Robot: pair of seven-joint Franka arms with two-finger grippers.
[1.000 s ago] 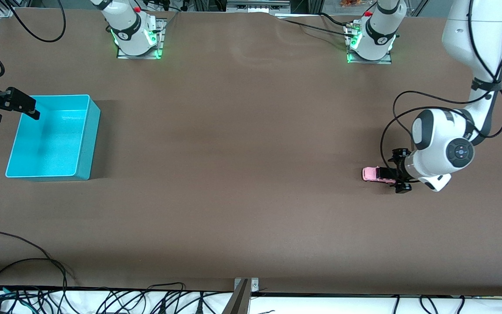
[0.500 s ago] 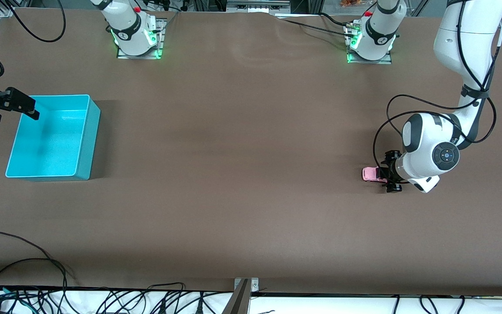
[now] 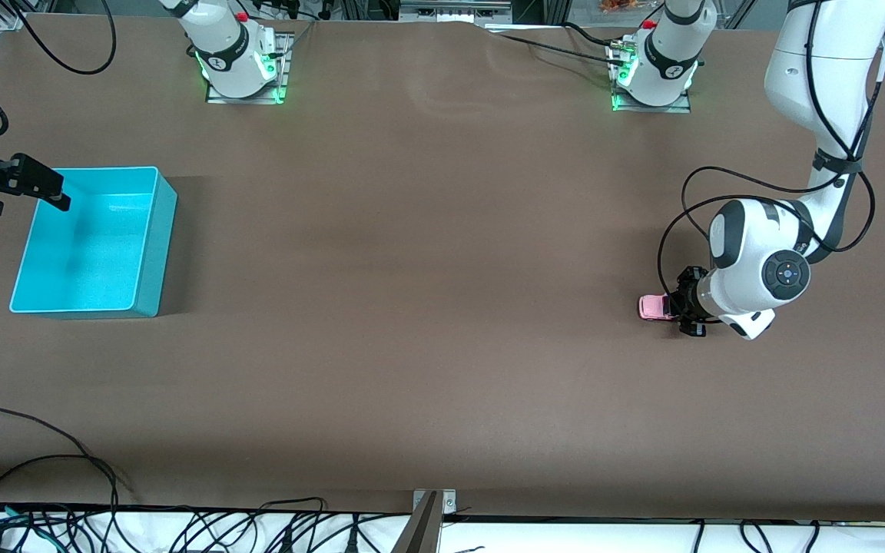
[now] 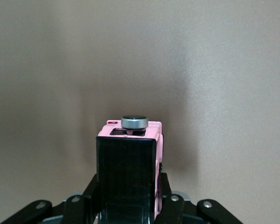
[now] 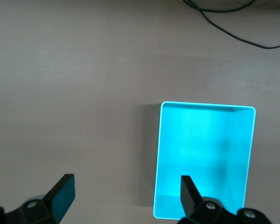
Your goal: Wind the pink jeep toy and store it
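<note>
My left gripper (image 3: 687, 311) has just pinched shut on the pink jeep toy (image 3: 651, 306) at the left arm's end of the table — so winding can begin — while my right gripper (image 3: 28, 188) waits spread over the turquoise bin (image 3: 152, 253).

The left arm reaches down to the table at its own end, elbow high and wrist bent low. The left gripper (image 3: 687, 313) is at table level, its fingers (image 4: 164, 196) closed on the sides of the pink jeep toy (image 3: 652, 306). The right arm waits; the right gripper (image 3: 28, 188) hangs with fingers (image 5: 189, 189) wide apart.
</note>
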